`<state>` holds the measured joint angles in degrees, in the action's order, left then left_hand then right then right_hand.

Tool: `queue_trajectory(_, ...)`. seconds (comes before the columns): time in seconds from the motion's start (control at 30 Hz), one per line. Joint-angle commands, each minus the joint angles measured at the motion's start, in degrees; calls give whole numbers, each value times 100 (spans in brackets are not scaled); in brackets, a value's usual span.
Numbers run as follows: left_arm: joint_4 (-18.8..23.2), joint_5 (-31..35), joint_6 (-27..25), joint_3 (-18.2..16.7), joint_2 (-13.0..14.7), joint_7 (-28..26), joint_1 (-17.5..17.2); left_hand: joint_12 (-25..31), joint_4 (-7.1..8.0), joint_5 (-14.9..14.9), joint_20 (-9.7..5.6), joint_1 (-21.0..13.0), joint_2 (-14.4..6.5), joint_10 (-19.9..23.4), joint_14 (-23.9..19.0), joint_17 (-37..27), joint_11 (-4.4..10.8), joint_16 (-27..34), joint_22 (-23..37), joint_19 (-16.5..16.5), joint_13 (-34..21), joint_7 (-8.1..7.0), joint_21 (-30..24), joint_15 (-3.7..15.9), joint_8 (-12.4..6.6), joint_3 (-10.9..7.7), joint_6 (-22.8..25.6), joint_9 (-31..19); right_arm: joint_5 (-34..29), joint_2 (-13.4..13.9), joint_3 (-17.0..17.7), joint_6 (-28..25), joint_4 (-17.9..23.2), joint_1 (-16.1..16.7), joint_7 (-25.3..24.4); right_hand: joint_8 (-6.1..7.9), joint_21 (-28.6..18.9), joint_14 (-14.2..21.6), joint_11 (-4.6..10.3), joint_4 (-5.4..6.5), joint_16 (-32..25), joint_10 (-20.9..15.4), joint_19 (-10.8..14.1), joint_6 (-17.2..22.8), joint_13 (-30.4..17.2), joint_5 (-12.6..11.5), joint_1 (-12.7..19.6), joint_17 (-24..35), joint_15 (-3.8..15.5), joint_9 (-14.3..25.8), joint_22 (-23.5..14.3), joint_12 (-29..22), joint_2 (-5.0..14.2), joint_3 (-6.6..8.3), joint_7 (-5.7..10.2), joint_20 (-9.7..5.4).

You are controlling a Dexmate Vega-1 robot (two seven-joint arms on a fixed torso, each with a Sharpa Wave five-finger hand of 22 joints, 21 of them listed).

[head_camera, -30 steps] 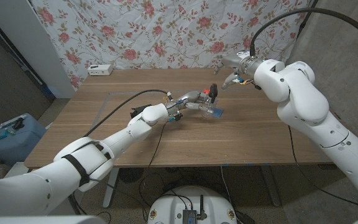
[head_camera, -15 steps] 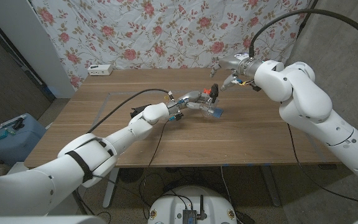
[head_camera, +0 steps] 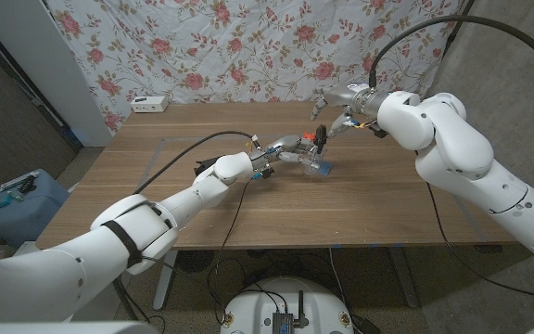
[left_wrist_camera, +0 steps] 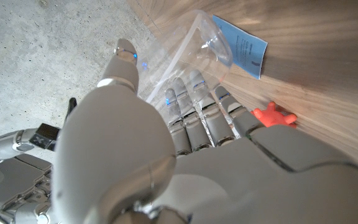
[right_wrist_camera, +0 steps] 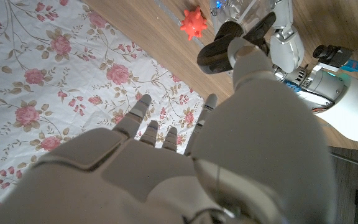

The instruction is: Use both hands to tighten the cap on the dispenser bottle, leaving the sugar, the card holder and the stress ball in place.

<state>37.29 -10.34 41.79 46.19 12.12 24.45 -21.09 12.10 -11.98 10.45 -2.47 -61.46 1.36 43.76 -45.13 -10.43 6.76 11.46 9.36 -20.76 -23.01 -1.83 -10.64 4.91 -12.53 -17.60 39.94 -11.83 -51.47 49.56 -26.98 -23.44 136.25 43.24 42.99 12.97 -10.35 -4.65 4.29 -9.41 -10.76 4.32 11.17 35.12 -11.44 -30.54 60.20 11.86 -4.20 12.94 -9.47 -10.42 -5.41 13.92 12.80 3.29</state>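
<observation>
The left hand [left_wrist_camera: 185,124] grasps the clear dispenser bottle [left_wrist_camera: 185,56], fingers [left_wrist_camera: 197,102] wrapped around its body, and holds it over the middle of the wooden table [head_camera: 156,199]. In the head view the bottle [head_camera: 311,160] lies tilted, its long axis running from the left hand [head_camera: 281,150] up toward the black cap [head_camera: 320,136]. The right hand [head_camera: 334,107] hangs just beyond the cap with its fingers spread and nothing in them; the right wrist view shows its thumb [right_wrist_camera: 244,53] close against the cap [right_wrist_camera: 232,40], though contact cannot be confirmed.

The right hand is judged nearer the cap and must close on it from above.

The red stress ball [right_wrist_camera: 193,23] lies beside the bottle. The blue card [left_wrist_camera: 241,45] lies under the bottle's base. The cap threads are hidden. The sugar cannot be made out.
</observation>
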Motion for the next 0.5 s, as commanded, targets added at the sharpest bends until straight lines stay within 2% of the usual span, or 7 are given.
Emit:
queue_trajectory(0.03, -251, 20, 144, 31, -102, 35, 102, 39, 334, -5, -449, 361, -556, 86, -50, -2, 13, 0, 17, -8, -6, -161, 0, 474, -55, -377, 718, -23, 176, 98, -315, -105, -194, -318, 50, 42, 0, -72, -14, 43, -12, 71, -35, 59, -19, -23, 36, 30, -12, 8, -18, -19, 7, 3, 3, 26)
queue_trajectory(0.17, -332, 17, 186, 39, -137, 48, 127, 38, 336, -7, -451, 369, -550, 85, -55, 0, 9, -1, 17, -9, -7, -166, -1, 470, -55, -376, 718, -23, 185, 99, -431, -129, -292, -456, 147, 34, -5, -85, -43, 67, -22, 105, -42, 51, -17, -26, 25, 33, -33, 3, -18, -20, 15, -13, 4, 29)
queue_trajectory(0.5, -415, 29, 230, 55, -172, 40, 155, 36, 327, -7, -452, 361, -549, 89, -45, -1, 16, -5, 17, -10, -7, -156, -1, 474, -60, -383, 734, -23, 238, 141, -544, -256, -356, -572, 175, 4, -22, -109, -98, 109, -40, 124, -31, -3, -15, -30, -3, 40, -57, -11, -19, -39, 19, -51, 1, 43)
